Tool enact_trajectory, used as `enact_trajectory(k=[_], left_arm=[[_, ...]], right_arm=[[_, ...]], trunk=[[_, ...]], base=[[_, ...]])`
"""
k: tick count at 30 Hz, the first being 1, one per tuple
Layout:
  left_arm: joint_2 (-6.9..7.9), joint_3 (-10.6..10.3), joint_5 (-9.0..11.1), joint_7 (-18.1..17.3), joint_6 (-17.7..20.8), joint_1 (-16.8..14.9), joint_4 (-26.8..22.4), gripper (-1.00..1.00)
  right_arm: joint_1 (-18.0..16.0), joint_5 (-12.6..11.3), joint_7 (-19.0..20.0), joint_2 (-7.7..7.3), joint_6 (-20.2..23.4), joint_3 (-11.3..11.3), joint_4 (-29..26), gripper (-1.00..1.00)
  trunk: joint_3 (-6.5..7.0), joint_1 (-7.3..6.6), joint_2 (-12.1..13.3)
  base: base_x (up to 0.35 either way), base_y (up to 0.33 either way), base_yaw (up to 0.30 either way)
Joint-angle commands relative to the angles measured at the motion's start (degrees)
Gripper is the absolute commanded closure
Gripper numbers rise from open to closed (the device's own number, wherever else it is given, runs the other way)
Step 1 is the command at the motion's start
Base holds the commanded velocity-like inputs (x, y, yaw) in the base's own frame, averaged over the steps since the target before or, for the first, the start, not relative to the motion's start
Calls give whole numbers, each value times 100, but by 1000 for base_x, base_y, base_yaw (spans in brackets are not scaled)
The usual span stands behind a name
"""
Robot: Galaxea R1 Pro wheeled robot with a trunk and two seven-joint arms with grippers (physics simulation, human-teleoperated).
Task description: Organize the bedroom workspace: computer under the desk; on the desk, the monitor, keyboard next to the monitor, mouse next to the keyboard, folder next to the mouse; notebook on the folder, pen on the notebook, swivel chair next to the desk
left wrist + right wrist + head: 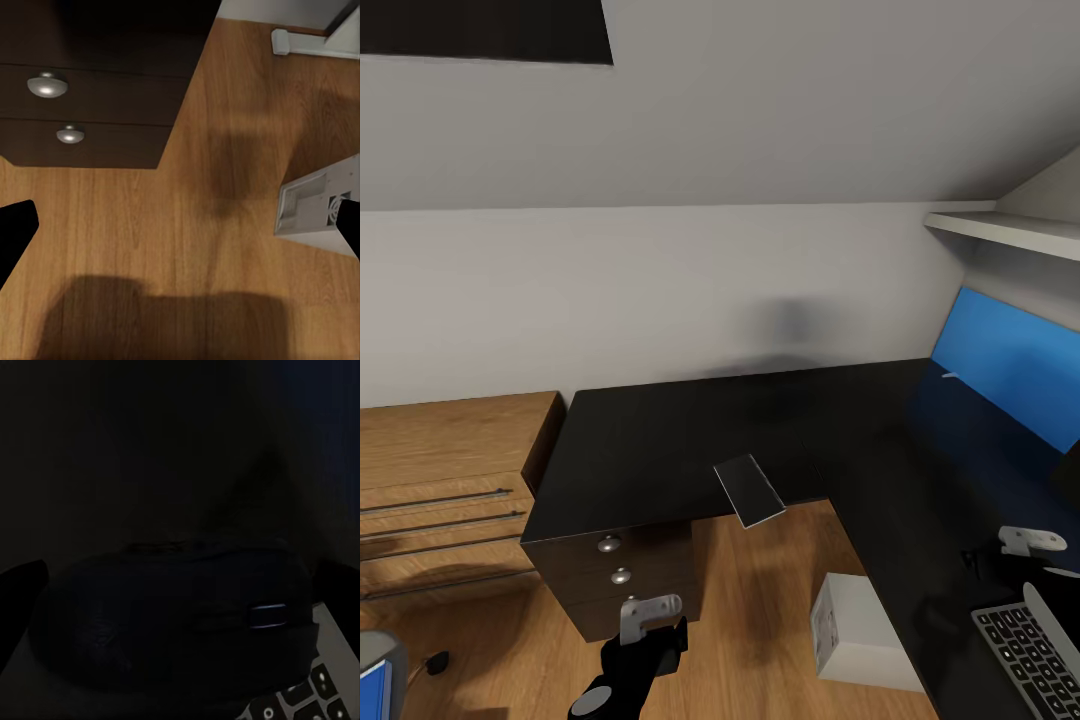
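head view: notebook (750,489) overhanging desk (660,450) edge

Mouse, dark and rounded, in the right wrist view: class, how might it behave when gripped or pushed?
The dark rounded mouse looks like a rigid shell, so it should keep its shape when squeezed. Its smooth domed sides may slip from fingers. Being broad and low, it would probably slide rather than roll or tip.

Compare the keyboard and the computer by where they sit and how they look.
The keyboard lies flat on the black desk; the computer stands on the wood floor beside it. The keyboard is light grey with dark keys; the computer is a plain white box. Both are at the desk's right wing.
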Motion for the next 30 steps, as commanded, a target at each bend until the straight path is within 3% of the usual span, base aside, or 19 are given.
enact_trajectory(k=[1, 8, 11, 13, 20, 30], left_arm=[[4, -11, 20, 34, 24, -8, -9, -100], [-4, -19, 30, 27, 33, -8, -1, -100], [-5, -31, 29, 27, 33, -8, -4, -100], [-5, -39, 30, 23, 33, -8, -2, -100], [-5, -154, 23, 41, 33, -8, -2, -100], [-5, -160, 22, 29, 33, -8, -2, -100]], right_arm=[[-3, -61, -43, -2, 25, 9, -8, 100], [-3, -51, -43, -2, -49, -3, 17, 100], [-43, 387, -46, -2, -831, 8, 855, 100], [-76, 523, -50, -2, -1052, 7, 1011, 100], [-107, 630, -52, 6, -1221, 8, 1158, 100], [-108, 640, -52, 7, -1196, 15, 1175, 100]], trunk=[[-7, 1, -6], [-7, 1, -6], [-7, 1, -6], [-7, 1, -6], [-7, 1, -6], [-7, 1, -6]], base=[[33, 0, 0], [145, 0, 0], [0, 0, 0], [0, 0, 0], [60, 0, 0], [79, 0, 0]])
